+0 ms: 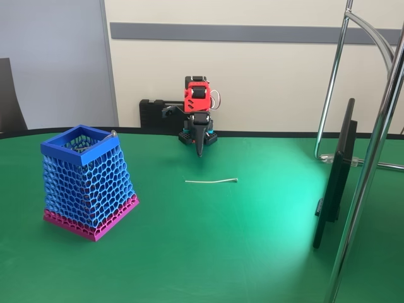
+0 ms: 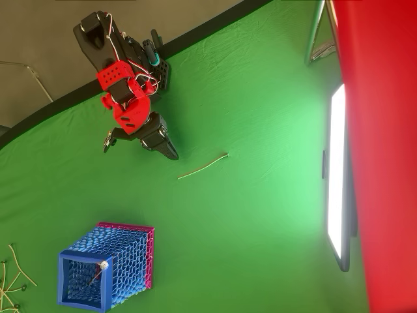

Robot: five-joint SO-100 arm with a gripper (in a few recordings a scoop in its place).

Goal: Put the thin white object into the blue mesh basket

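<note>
The thin white curved strand (image 1: 211,182) lies on the green bench (image 1: 252,252), at 5 o'clock from the black tool (image 1: 199,150), whose jaws are empty. The overhead view shows loose strands (image 2: 13,277) at 9 o'clock from the blue honeycomb mesh basket (image 2: 111,261).

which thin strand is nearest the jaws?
The thin, slightly curved white strand lying alone on the green table, just ahead of the red-and-black arm's gripper. The other strands lie at the table's edge beyond the blue honeycomb-mesh basket.

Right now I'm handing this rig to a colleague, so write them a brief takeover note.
Gripper: pointing down near the arm's base, holding nothing; whether the jaws are open is unclear.
Thin white object: flat on the green table, in front of the gripper.
Blue mesh basket: upright, at the left in the fixed view; something small with a round end already leans at its rim.
Done: nothing. Left: grasp the strand, carry it, drop it in.
</note>
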